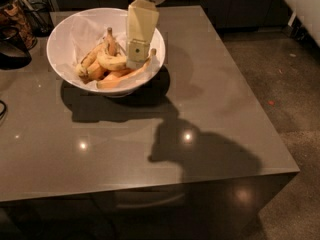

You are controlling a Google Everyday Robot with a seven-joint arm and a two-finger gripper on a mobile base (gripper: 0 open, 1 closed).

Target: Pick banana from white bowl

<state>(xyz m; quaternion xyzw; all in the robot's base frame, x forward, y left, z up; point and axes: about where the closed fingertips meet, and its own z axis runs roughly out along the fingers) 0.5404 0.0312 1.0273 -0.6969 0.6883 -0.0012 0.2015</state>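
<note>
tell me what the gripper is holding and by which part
Nothing, so by no part. The cream-coloured gripper is high above the wide white paper-lined bowl, its tip above the curved yellow banana, but no hold on it shows.

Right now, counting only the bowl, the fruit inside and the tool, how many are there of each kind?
white bowl: 1
bananas: at least 3, overlapping
tool: 1, high over the bananas inside the bowl
Total: at least 5
</note>
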